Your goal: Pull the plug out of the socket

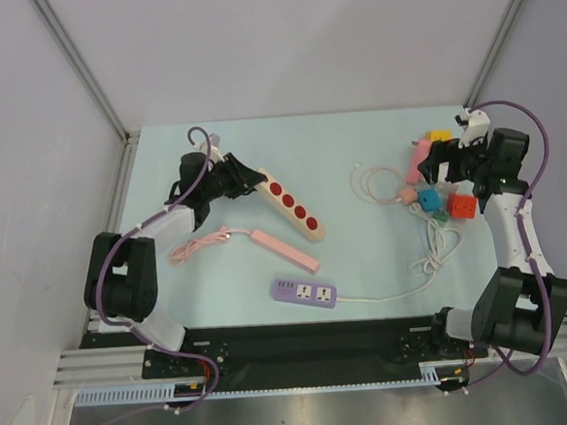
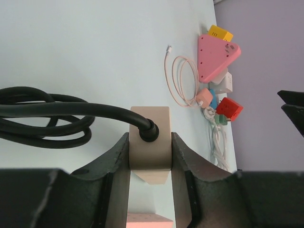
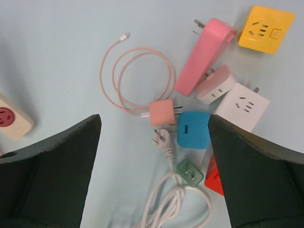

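"Pale blue surface [image 1: 357, 149], grey walls [image 1: 301, 46]. Where's the plug?"

"The plug [image 3: 160, 138] lies flat just beside the blue cube [image 3: 193, 129], in no socket. I judge the pull done."

"Pointing which way?"

"Prongs slant away from the cube; its long axis follows its white cord [image 3: 166, 199]."

"The grippers?"

"The right gripper [image 3: 153, 121] hangs over the cube, spread wide, empty. The left gripper [image 2: 149, 152], well left of the cube, clamps the beige strip [image 2: 156, 116], likely to steady it."
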`<action>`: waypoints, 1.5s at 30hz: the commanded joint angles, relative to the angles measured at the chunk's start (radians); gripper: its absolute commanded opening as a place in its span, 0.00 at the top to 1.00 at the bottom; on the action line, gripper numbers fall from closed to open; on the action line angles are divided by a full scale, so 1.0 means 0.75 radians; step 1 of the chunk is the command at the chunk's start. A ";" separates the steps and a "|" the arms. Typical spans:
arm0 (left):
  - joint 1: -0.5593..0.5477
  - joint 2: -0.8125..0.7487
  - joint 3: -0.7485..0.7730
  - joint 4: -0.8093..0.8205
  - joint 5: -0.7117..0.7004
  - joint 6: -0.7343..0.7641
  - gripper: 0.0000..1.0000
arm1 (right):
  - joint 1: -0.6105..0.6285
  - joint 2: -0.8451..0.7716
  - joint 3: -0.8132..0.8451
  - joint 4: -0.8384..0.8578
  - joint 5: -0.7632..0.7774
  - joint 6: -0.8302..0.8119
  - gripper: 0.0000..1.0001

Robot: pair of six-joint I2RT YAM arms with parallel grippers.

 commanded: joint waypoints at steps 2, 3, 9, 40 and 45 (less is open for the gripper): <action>-0.001 0.152 0.044 0.059 0.004 0.040 0.78 | -0.008 -0.029 -0.015 0.049 -0.138 0.051 0.00; -0.007 0.175 0.050 0.053 0.002 0.042 0.74 | -0.006 -0.029 -0.015 0.049 -0.145 0.055 0.00; -0.052 0.326 0.118 -0.004 -0.026 0.077 0.64 | 0.010 -0.037 -0.007 0.037 -0.184 0.055 0.00; -0.079 -0.491 -0.066 -0.181 -0.603 0.531 0.01 | -0.116 -0.192 -0.003 0.125 -0.110 0.382 0.00; -0.077 -0.759 -0.148 -0.221 -0.697 0.641 0.01 | -0.163 -0.327 -0.019 0.198 0.346 0.494 0.00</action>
